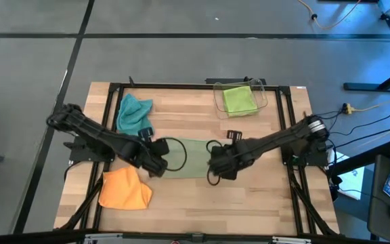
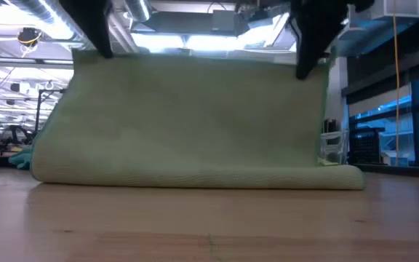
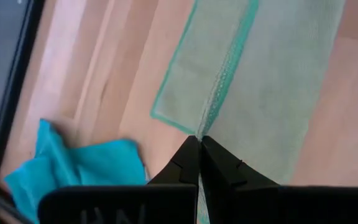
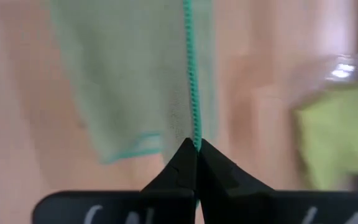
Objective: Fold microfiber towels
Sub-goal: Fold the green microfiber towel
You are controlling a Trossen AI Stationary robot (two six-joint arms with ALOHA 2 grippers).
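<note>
The pale sage green towel (image 1: pixel 189 157) is at the table's middle, between my two grippers. In the low view it hangs as a broad sheet (image 2: pixel 195 116), and its lower part rests on the table in a rolled fold (image 2: pixel 195 177). My left gripper (image 1: pixel 158 165) is shut on the towel's upper edge at the left end. My right gripper (image 1: pixel 216 166) is shut on the same edge at the right end. The teal towel (image 1: pixel 134 114), the orange towel (image 1: pixel 124 190) and the lime green towel (image 1: pixel 239 99) lie apart from both grippers. My left gripper pinches the sage towel's teal-stitched edge (image 3: pixel 211 115) between its two fingers, close to a corner, from above. The towel hangs below the fingers, its lower part on the table. My right gripper pinches the same stitched edge (image 4: pixel 192 127) between its two fingers, from above, near the other corner. The edge between the two grippers is drawn nearly straight (image 2: pixel 202 60).
The teal towel lies crumpled at the far left and the orange towel at the near left. The lime green towel lies in a clear plastic bin (image 1: pixel 263 102) at the far right. A black frame (image 1: pixel 181 86) runs round the wooden table.
</note>
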